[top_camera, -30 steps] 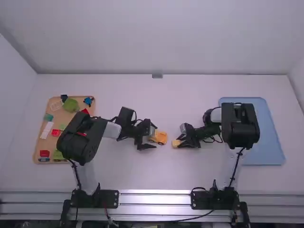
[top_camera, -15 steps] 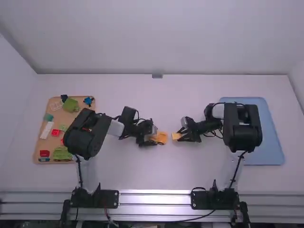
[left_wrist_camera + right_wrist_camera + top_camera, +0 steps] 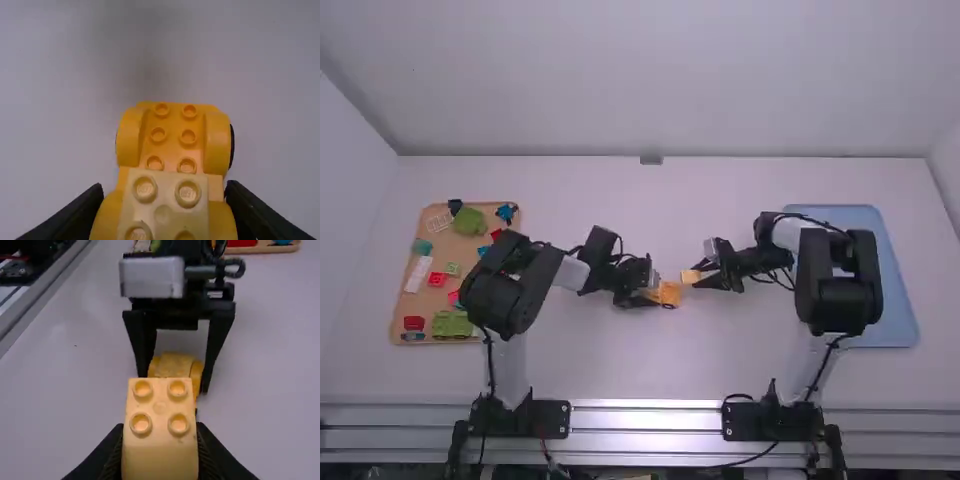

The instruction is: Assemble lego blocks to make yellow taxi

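- Left wrist view, bottom center: the left claw grips the yellow taxi chassis by its flanks, a hold that likely braces it while its studs stay exposed for building.
- A pale-yellow four-stud block sits on the chassis at the lower center, between the claw's fingers, presumably as part of the cab.
- Right wrist view, lower center: the right claw is narrowed around a second pale-yellow block, pinched at its sides with studs facing the camera, probably so its underside can be pressed down.
- High view, middle of the frame: chassis and second block are near each other above the white worktop, apparently for mating; misaligned studs could tip the block.
- Spare colored bricks lie in the tan tray at the left; a blue tray, perhaps meant for the finished taxi, is at the right.
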You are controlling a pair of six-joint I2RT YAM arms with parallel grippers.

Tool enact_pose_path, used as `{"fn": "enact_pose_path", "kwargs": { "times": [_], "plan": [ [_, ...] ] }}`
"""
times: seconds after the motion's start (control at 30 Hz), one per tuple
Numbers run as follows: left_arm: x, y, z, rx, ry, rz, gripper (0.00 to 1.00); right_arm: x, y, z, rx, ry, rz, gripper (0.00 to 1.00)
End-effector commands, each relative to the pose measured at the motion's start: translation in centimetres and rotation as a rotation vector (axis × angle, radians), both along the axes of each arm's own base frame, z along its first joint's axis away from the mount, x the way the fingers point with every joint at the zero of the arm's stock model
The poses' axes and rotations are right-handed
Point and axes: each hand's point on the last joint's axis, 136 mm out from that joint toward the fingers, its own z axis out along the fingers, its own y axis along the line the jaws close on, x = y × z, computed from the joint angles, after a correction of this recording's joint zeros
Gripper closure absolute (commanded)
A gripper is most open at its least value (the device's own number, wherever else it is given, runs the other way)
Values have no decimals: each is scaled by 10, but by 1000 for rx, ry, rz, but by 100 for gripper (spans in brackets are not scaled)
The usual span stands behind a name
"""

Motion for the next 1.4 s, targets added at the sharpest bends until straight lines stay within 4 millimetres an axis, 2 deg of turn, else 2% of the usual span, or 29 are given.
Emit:
{"fn": "enact_pose_path", "kwargs": {
  "times": [0.0,0.13,0.37,0.5,0.6,0.73,0.87,1.13,1.37],
  "plan": [
    [-4,4,-23,113,18,43,43,-4,2,8,15,-8,-15,72],
    [1,8,-30,166,61,127,53,5,2,-4,-4,-5,-88,73],
    [2,17,-33,160,90,170,53,3,6,-18,-73,-38,-179,73],
    [8,21,-32,134,129,243,54,1,12,-26,-181,-41,-224,73],
    [3,23,-35,131,113,237,53,2,20,-36,-254,-34,-255,74],
    [-4,25,-39,123,99,237,53,-6,34,-41,-285,-53,-207,75],
    [-13,28,-43,120,92,235,53,-6,40,-46,-330,-65,-194,75],
    [-25,32,-46,108,77,233,54,-6,41,-56,-358,-54,-193,77],
    [-23,31,-45,102,74,238,54,-8,41,-57,-357,-68,-173,78]
  ]
}}
